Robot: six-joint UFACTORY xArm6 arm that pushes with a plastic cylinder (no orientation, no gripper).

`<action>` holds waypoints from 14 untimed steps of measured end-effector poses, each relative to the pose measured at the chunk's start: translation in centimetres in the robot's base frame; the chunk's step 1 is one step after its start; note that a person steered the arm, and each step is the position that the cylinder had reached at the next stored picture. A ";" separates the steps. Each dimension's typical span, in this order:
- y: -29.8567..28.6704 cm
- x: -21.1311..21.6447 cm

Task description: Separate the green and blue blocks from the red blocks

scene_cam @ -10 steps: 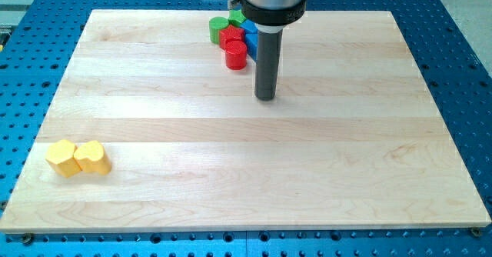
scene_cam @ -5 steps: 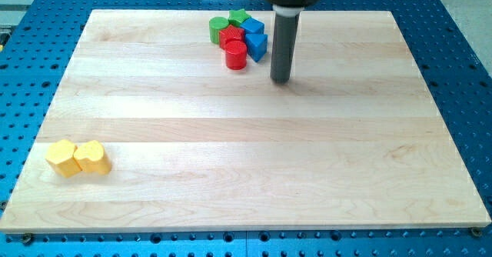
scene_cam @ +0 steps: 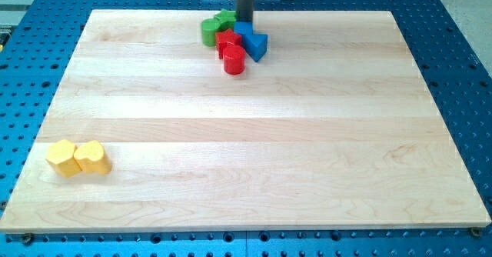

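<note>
My tip (scene_cam: 244, 22) sits at the view's top of the wooden surface (scene_cam: 246, 157), right at the cluster of coloured blocks. There is no claw on this arm, only the straight dark rod, so it has hold of nothing; its end just touches or nearly touches the blocks.

The tip stands between the green star-like block (scene_cam: 225, 18) on its left and the blue blocks on its right. A green cylinder (scene_cam: 210, 32) lies at the cluster's far left, touching the green star-like block. Just below the tip is a red block (scene_cam: 227, 38), whose exact shape I cannot make out, and below that a red cylinder (scene_cam: 234, 60), the lowest piece of the group. A blue block (scene_cam: 244, 31) sits directly under the tip, and a blue triangular block (scene_cam: 256, 46) lies at the cluster's right edge, beside the red cylinder. All six blocks are bunched together.

Well apart, near the view's bottom left, two yellow blocks (scene_cam: 77, 158) lie touching side by side.
</note>
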State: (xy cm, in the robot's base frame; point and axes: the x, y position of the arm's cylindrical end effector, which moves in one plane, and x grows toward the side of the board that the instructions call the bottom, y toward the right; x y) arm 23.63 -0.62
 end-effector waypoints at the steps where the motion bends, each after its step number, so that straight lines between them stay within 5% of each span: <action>1: 3.0 -4.4; 3: -6.5 -4.3; 6: 2.9 3.8; 8: 4.0 14.1; 9: 3.9 11.8; 10: -0.5 17.6; 11: 3.1 19.0; 12: 4.9 18.7; 13: 1.2 12.6; 14: -8.9 12.2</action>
State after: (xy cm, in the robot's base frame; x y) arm 35.79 -9.49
